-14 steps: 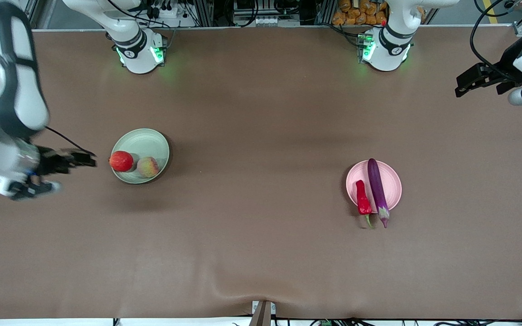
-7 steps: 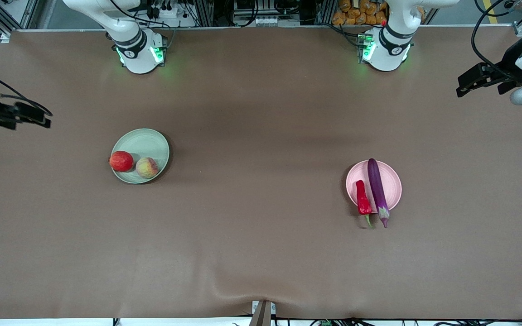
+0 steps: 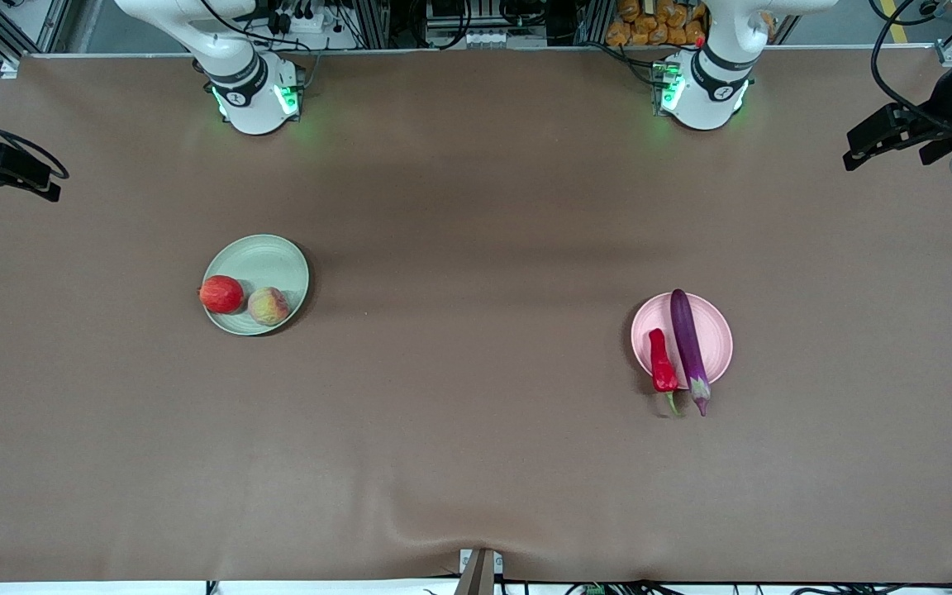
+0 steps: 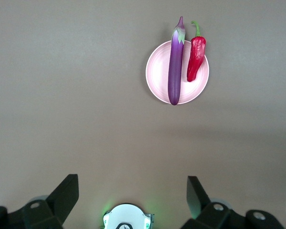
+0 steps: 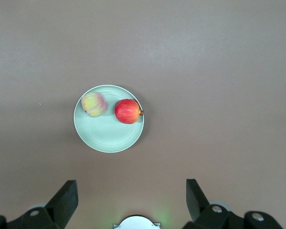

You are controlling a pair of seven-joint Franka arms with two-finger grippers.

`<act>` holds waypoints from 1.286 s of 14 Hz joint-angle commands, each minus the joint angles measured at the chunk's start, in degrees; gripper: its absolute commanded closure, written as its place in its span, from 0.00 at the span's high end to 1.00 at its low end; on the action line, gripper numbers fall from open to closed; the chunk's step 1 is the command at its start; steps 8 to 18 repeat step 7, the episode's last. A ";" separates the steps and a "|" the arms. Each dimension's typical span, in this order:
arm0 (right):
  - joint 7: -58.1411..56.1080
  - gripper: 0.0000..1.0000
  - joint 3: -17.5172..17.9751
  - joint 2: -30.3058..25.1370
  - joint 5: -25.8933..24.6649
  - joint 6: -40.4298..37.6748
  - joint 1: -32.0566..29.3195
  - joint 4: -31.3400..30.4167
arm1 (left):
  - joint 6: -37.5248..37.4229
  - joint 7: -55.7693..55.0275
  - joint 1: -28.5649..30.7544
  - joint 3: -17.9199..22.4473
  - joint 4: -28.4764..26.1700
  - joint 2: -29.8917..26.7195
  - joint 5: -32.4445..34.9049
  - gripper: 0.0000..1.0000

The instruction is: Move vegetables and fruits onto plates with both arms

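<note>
The pale green plate [image 3: 265,260] holds the red-orange fruit [image 3: 221,294] at its rim and the pale peach [image 3: 268,305] beside it. They also show in the right wrist view: plate [image 5: 107,136], red fruit [image 5: 127,111], peach [image 5: 94,104]. The pale pink plate [image 3: 711,330] holds the purple eggplant [image 3: 688,343] and the red chili [image 3: 662,364]; their stem ends overhang the rim nearest the front camera. The left wrist view shows that plate [image 4: 157,76], eggplant [image 4: 174,67] and chili [image 4: 196,52]. My right gripper [image 3: 46,183] [image 5: 132,195] is open, empty and high over its end of the table. My left gripper [image 3: 856,149] [image 4: 132,195] is open, empty and high over its end.
The brown table cover [image 3: 476,248] has a small wrinkle at its front edge [image 3: 476,541]. The arm bases [image 3: 254,91] [image 3: 701,87] glow green along the back edge. Cables and racks stand past that edge.
My right arm has pulled up and away from beside the green plate toward its end of the table. My left gripper has drifted slightly outward. The food and plates have not moved.
</note>
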 commanded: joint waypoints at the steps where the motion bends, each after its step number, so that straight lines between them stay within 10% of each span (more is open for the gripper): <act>1: 0.31 1.00 1.69 0.22 -1.26 -0.27 -1.70 1.25 | 0.40 0.73 0.19 -0.23 -0.67 -1.89 -0.92 1.00; 18: 0.31 1.00 1.52 0.30 -1.09 -0.36 -1.79 0.99 | 1.10 0.64 -0.16 -0.23 3.02 0.47 0.22 1.00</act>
